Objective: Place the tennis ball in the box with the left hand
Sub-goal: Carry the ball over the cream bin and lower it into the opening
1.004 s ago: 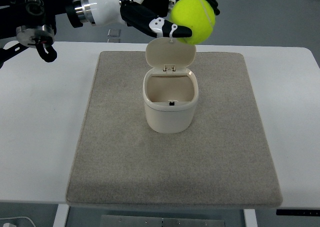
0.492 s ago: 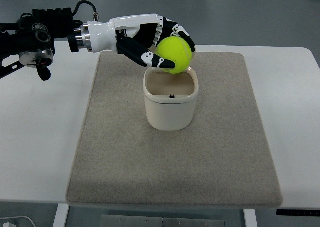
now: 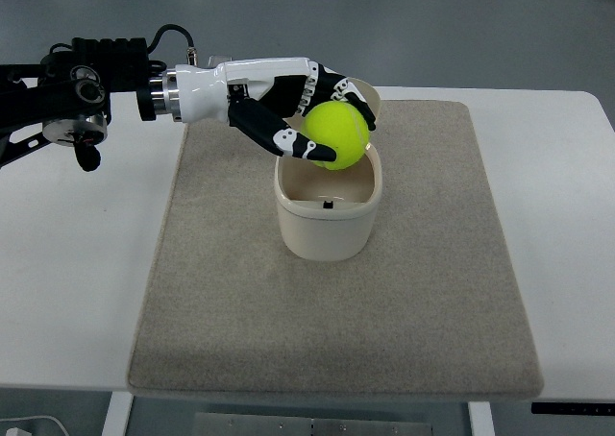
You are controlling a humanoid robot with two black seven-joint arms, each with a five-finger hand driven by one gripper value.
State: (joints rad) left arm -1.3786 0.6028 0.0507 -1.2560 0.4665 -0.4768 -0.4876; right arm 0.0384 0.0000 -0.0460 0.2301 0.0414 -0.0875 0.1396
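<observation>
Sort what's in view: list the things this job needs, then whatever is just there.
Needed:
left hand, gripping the ball
yellow-green fuzzy tennis ball
cream plastic box with open top

Just there:
grey fabric mat
white table

The tennis ball [image 3: 336, 135] is bright yellow-green. The box [image 3: 327, 210] is cream, the mat [image 3: 423, 282] speckled grey-beige, the table [image 3: 67, 282] white. The left hand [image 3: 288, 109] is black with white patches.

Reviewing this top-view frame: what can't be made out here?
- Box lid: hidden behind the left hand and tennis ball.
- Whether the ball touches the box rim: cannot tell from this steep angle.
- Box floor: mostly hidden by the ball and the near wall.
- Right arm: not in view.
</observation>
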